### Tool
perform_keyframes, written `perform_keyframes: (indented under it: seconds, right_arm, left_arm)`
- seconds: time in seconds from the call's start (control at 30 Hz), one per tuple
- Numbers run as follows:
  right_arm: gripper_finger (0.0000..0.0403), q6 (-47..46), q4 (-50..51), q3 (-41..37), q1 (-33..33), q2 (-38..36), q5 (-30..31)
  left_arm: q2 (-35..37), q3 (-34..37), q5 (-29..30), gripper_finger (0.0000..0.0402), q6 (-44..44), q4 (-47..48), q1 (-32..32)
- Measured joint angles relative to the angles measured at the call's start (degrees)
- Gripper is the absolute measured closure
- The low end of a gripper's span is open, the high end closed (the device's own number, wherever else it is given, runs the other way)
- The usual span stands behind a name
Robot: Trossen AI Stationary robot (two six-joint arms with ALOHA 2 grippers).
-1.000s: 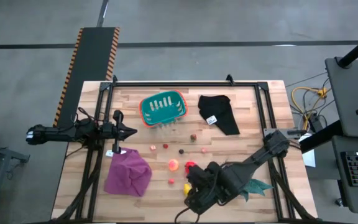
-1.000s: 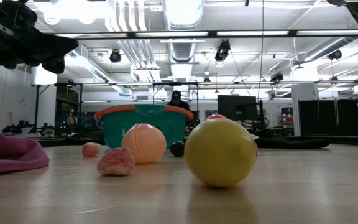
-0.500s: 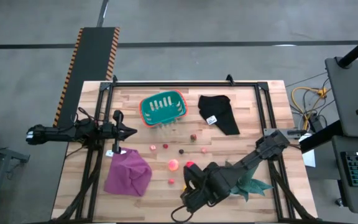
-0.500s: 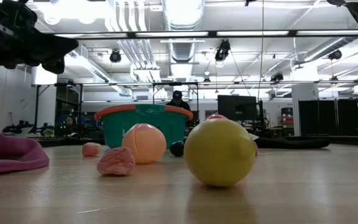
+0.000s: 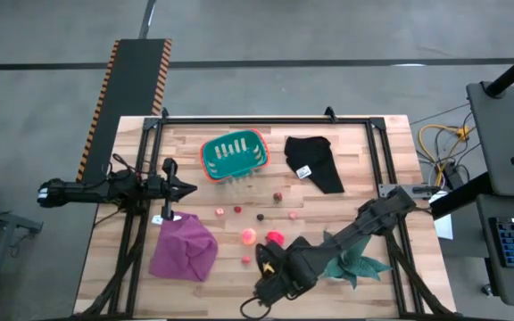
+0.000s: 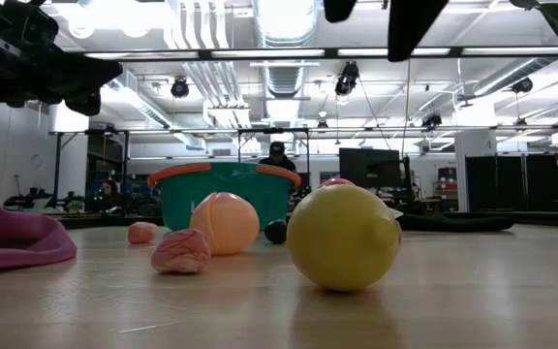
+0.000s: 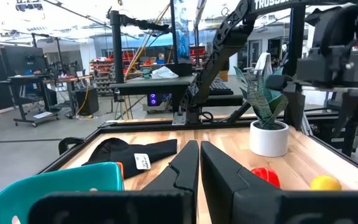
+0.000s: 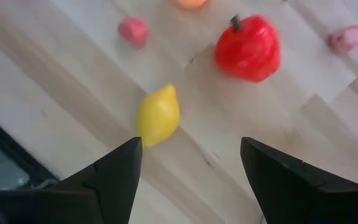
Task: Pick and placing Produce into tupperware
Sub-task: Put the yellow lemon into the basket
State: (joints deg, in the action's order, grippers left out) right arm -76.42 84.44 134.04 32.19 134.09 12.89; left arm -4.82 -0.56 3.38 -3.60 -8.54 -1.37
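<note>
We see our right end effector (image 8: pixel 188 165) hanging above the small yellow toy lemon (image 8: pixel 158 116) near the front edge of the pale wooden table (image 5: pixel 382 192), fingers spread wide and empty. Just beside the lemon lies a shiny red toy pepper with a dark stem (image 8: pixel 248 48). The teal-green slotted plastic basket (image 5: pixel 234 155) sits well apart, toward the back, and looks empty. Our left end effector (image 7: pixel 199 163) waits pinched closed at the left side.

In our judgement, the lemon is round and smooth: if we descend off-centre, one finger could nudge it and send it rolling toward the table edge or into the pepper.

From above, our right arm covers the lemon itself. The small pink and dark pieces mid-table are too small to identify.
</note>
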Motion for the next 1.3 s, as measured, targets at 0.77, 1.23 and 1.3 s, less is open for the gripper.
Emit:
perform_keyframes:
  seconds: [0.77,1.23,1.3]
  right_arm:
    - [0.0039,1.64,-4.95,-2.25,-1.25,2.85,-1.03]
    - [0.0039,1.42,-14.14,-9.73,-1.23,2.88,-1.47]
    - [0.0039,1.42,-16.21,-10.96,-1.25,2.88,-1.45]
  left_arm:
    - [-0.02,0.00,0.11,0.0400,-0.04,0.02,-0.01]
    - [-0.02,0.00,0.10,0.0400,-0.05,0.00,-0.01]
    - [-0.02,0.00,0.10,0.0400,-0.07,0.00,0.00]
